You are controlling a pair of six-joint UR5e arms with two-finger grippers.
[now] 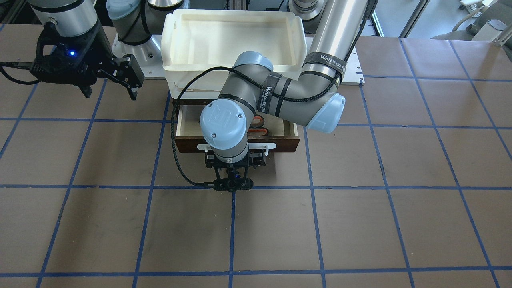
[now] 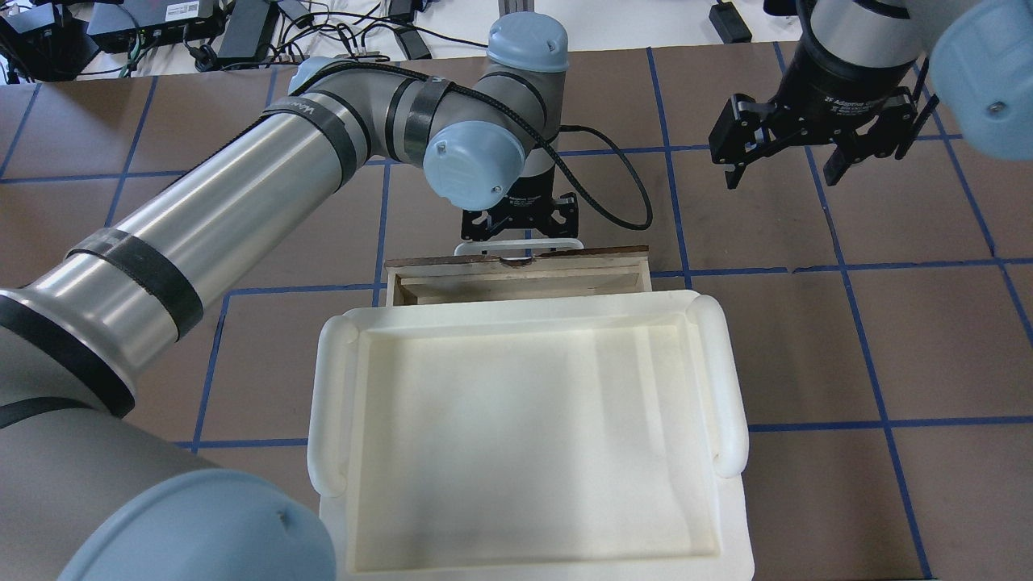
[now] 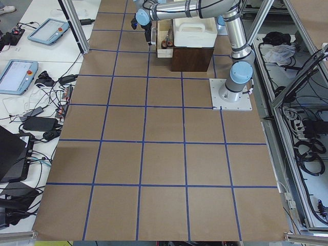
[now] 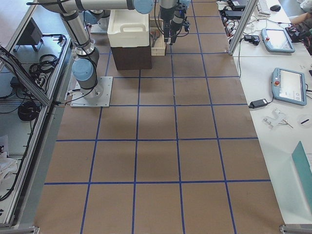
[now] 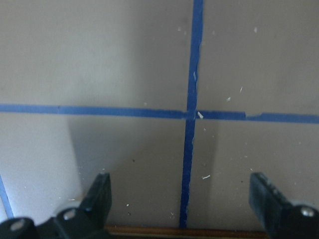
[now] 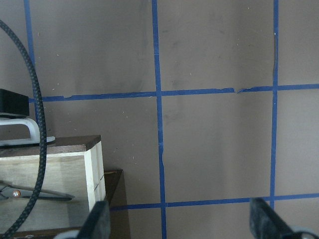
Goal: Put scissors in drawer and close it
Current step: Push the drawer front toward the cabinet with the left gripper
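The wooden drawer is pulled partly out of its dark brown cabinet under the white bin. The scissors lie inside it, orange-red loops showing past the left arm's wrist; the right wrist view shows their blades. My left gripper points down just in front of the white bar handle, jaws open and empty in the left wrist view, the drawer front's edge just below. My right gripper hangs open and empty beside the drawer.
A white plastic bin sits on top of the cabinet. The left arm's black cable loops over the drawer's side. Brown table with blue tape grid lies in front.
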